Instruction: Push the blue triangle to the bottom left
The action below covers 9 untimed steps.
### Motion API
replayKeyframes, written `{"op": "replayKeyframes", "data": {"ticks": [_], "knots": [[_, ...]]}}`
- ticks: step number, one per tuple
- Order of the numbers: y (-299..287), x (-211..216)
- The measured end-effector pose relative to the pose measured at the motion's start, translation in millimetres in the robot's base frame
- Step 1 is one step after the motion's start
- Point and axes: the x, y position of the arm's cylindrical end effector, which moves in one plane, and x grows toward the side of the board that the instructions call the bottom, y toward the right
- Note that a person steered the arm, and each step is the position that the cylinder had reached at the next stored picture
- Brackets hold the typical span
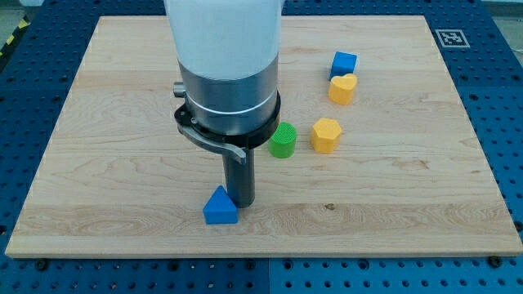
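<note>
The blue triangle (220, 207) lies on the wooden board (106, 163), near the view's bottom, a little left of centre. My tip (240, 201) stands just to the right of the triangle, touching or nearly touching its right side. The arm's white and grey body rises above it and hides part of the board behind.
A green cylinder (283, 140) stands right of the arm. A yellow hexagon block (325, 135) is further right. A blue cube (344, 63) and a yellow heart-shaped block (342, 88) sit together near the view's top right. A marker tag (449, 37) is at the board's top right corner.
</note>
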Motion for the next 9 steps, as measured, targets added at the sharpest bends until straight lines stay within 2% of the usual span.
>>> {"op": "replayKeyframes", "data": {"ticks": [5, 9], "knots": [[-1.5, 18.8], [-107.7, 22.6]]}}
